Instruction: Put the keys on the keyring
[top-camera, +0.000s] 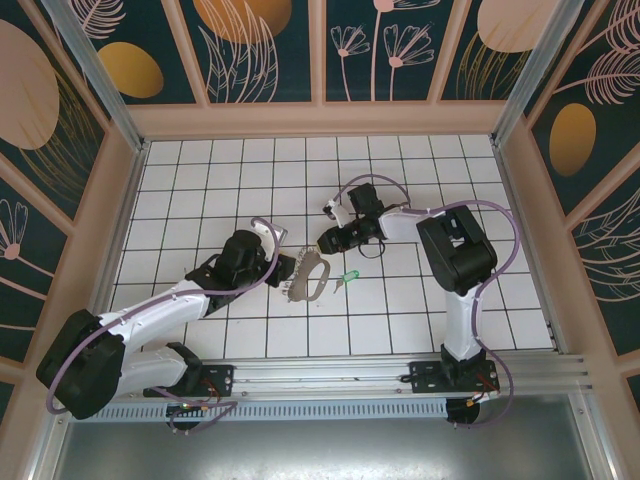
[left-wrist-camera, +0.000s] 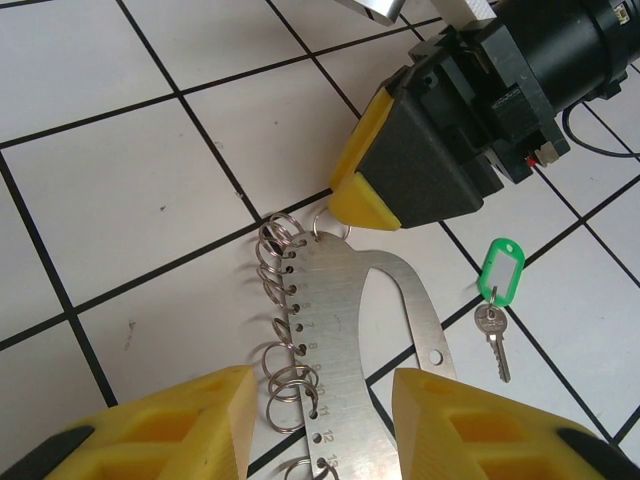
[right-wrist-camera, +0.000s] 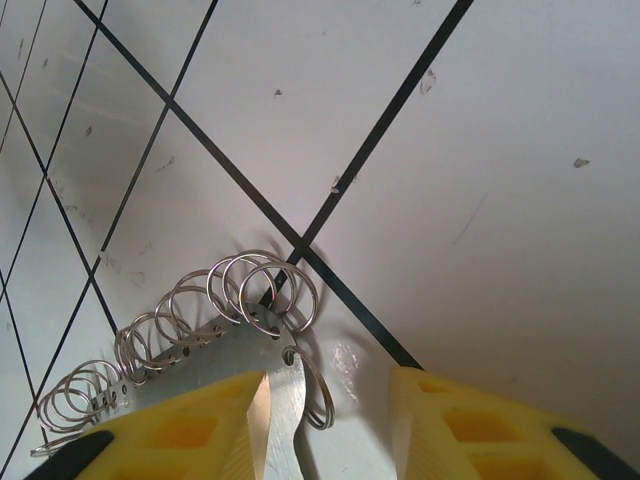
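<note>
The keyring (left-wrist-camera: 345, 290) lies flat on the tiles (left-wrist-camera: 130, 190), its ringed edge beside the left gripper (left-wrist-camera: 322, 380), which hovers above the tiles. Those fingers stand partway apart, with nothing between them. The right gripper (right-wrist-camera: 328, 378) sits at the narrow end, fingers also partway apart. The plate's tip and one ring lie between them with a gap on one side, so nothing is gripped. The key (left-wrist-camera: 495, 325), on its green tag, lies untouched on the far side of the plate from the left fingers. Closing here, the right fingers may nip the plate's tip along with the ring, or snag the rings (right-wrist-camera: 250, 290) bunched just ahead of them. With no left hold on it, the plate could skate across the tile and knock the key away.
</note>
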